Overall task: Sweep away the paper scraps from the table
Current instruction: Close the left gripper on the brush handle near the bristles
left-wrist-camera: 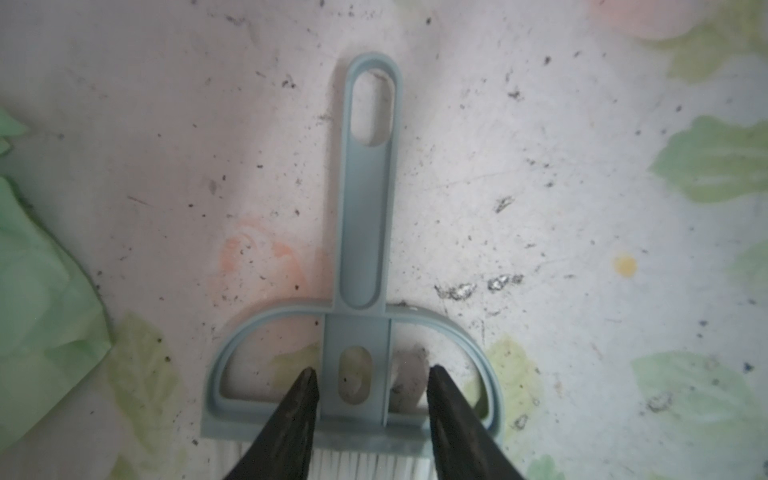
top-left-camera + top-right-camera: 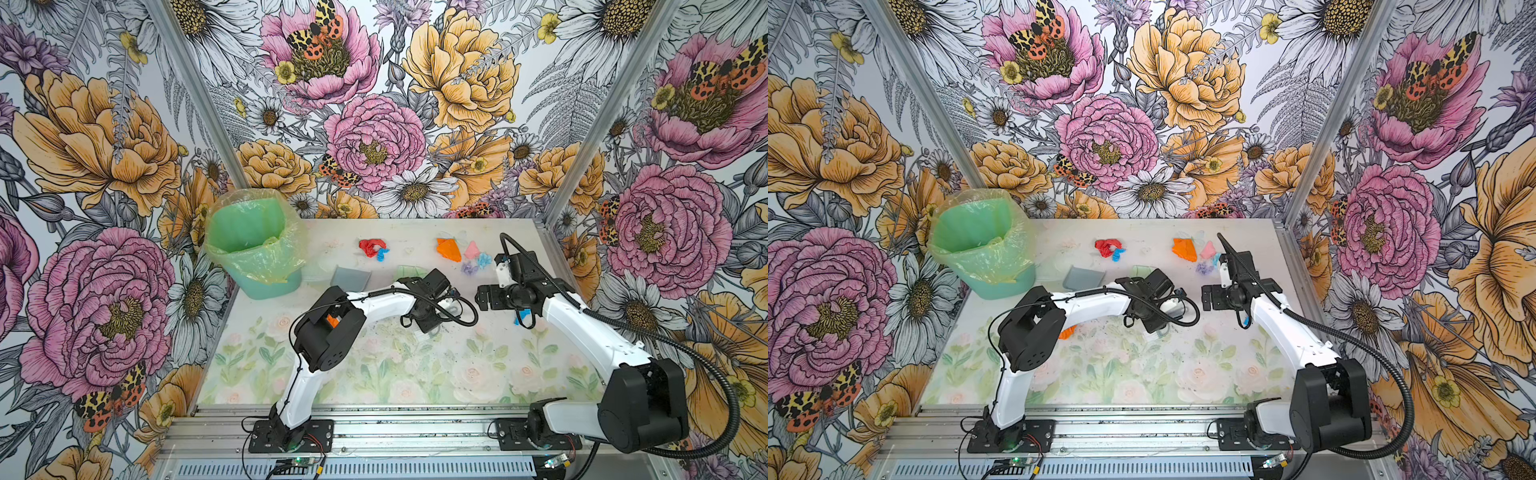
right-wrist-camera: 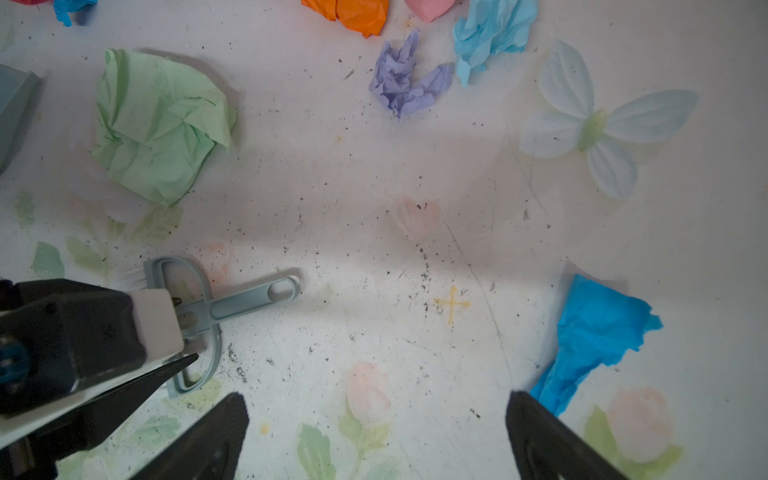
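Observation:
On the table [image 2: 374,374], my left gripper [image 1: 372,372] straddles the middle bar of the grey hand brush [image 1: 368,199], which lies flat. One finger touches the bar; a gap shows at the other. My right gripper [image 3: 376,415] hangs wide open over bare table, holding nothing. Paper scraps lie around: a pale green wad [image 3: 160,124], lilac [image 3: 409,81], light blue [image 3: 490,33], orange [image 2: 449,249], pink [image 2: 471,250] and red [image 2: 371,247]. A bright blue scrap [image 3: 594,340] lies beside the right gripper. Another orange scrap [image 2: 1067,332] sits under the left arm.
A green bin [image 2: 253,245] lined with a yellowish bag stands at the back left. The grey-blue dustpan [image 2: 351,277] lies between the bin and the pale green wad. Flowered walls close three sides. Dark crumbs speckle the tabletop.

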